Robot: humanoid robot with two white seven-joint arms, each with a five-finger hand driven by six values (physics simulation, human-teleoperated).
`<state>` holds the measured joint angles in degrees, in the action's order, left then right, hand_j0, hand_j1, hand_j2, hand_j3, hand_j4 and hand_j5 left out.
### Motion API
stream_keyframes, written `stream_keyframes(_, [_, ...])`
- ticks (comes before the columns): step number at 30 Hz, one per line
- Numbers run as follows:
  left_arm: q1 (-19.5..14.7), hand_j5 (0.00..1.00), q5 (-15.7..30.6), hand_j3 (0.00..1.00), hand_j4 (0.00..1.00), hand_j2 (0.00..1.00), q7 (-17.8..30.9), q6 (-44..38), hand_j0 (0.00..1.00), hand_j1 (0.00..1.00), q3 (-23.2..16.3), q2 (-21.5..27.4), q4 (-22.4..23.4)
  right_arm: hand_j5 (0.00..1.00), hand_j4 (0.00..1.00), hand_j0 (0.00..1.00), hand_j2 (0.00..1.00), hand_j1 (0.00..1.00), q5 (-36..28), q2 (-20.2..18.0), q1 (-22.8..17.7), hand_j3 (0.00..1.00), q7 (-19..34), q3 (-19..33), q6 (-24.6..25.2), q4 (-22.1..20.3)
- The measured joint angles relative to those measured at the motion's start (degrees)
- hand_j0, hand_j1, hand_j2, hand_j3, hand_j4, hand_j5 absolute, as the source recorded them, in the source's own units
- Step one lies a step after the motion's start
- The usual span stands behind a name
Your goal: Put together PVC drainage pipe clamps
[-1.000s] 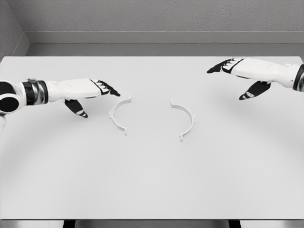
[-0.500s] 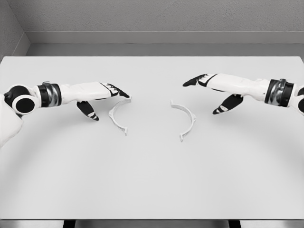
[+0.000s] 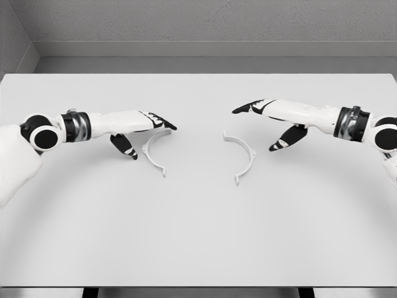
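Note:
Two white half-ring clamp pieces lie apart on the white table (image 3: 198, 230). The left clamp half (image 3: 153, 156) curves open toward the right; the right clamp half (image 3: 243, 155) curves open toward the left. My left hand (image 3: 147, 133) hovers over the upper end of the left half, fingers stretched out and thumb hanging down, holding nothing. My right hand (image 3: 260, 121) floats just above and right of the right half, fingers extended and thumb down, also empty.
A grey wall and a ledge run behind the table's far edge. Nothing else lies on the table besides the two clamp halves.
Both hands have moved inward toward the clamp halves, the left rightward and the right leftward and lower. The clamp halves have not moved.

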<state>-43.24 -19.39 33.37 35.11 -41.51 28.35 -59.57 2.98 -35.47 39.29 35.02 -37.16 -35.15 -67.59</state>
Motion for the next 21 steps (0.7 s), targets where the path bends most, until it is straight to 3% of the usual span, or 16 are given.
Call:
stream_keyframes(13, [-1.67, 1.0, 1.6, 1.0, 1.0, 1.0, -0.18, 0.01, 1.0, 1.0, 0.35, 1.09, 0.43, 1.0, 1.0, 1.0, 1.0, 1.0, 0.57, 4.38, 1.32, 1.0, 0.0, -0.66, 0.01, 6.9])
stream_keyframes(16, [-2.9, 1.0, 1.89, 1.0, 1.0, 1.0, -0.15, 0.02, 1.0, 1.0, 0.76, 0.85, 3.34, 1.0, 1.0, 1.0, 1.0, 1.0, 0.63, 5.02, 1.67, 1.0, 0.0, -1.17, 0.01, 8.37])
stream_keyframes(21, [-5.1, 1.0, 1.66, 1.0, 1.0, 1.0, 0.04, 0.02, 1.0, 1.0, 4.89, -2.1, 10.33, 1.0, 1.0, 1.0, 1.0, 1.0, 0.71, 5.66, 2.02, 1.0, 0.0, -1.62, 0.01, 10.48])
